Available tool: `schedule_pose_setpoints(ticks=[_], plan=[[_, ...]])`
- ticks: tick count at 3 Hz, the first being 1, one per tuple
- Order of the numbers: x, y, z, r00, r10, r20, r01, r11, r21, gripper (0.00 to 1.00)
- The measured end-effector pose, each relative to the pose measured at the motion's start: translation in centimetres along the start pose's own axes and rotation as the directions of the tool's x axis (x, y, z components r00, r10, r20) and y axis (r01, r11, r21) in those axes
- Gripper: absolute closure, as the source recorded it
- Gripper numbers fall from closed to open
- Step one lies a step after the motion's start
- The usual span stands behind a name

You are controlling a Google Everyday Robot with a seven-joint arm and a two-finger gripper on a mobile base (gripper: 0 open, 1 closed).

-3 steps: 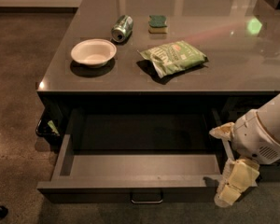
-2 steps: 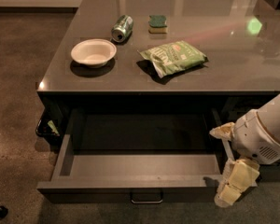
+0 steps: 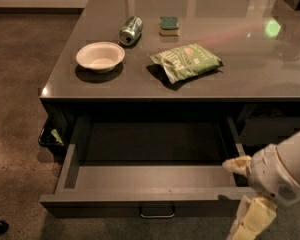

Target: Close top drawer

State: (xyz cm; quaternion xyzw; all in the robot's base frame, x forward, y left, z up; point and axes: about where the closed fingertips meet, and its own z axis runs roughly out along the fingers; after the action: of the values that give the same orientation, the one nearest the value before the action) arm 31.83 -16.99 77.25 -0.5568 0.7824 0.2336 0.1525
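Observation:
The top drawer [image 3: 140, 179] is pulled well out from under the grey counter. It is wide and shallow, with a grey inner floor and nothing inside. Its flat dark front [image 3: 105, 206] carries a small silver bar handle [image 3: 157, 213] at centre. My gripper [image 3: 245, 194] is at the drawer's right front corner, on the white arm [image 3: 285, 171] that comes in from the lower right. One cream fingertip [image 3: 236, 164] lies by the right side wall, and another finger [image 3: 252, 219] hangs below the front edge.
On the counter [image 3: 270, 79] lie a white bowl [image 3: 100, 56], a tipped green can [image 3: 131, 30], a green sponge [image 3: 169, 25] and a green chip bag [image 3: 186, 61]. Brown concrete floor [image 3: 15, 109] lies to the left. A dark object [image 3: 49, 136] sits by the cabinet's left side.

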Motion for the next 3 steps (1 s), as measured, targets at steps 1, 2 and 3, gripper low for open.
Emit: schedule_pose_setpoints(ticks=[1, 2, 3], plan=[[1.6, 2.1, 3.3, 0.999, 0.039, 0.038, -0.036, 0.9971, -0.067, 0.0], [2.9, 3.1, 6.6, 0.997, 0.055, 0.054, -0.048, 0.9905, -0.129, 0.0], [3.2, 3.1, 8.3, 0.998, 0.038, 0.041, -0.032, 0.9875, -0.154, 0.0]])
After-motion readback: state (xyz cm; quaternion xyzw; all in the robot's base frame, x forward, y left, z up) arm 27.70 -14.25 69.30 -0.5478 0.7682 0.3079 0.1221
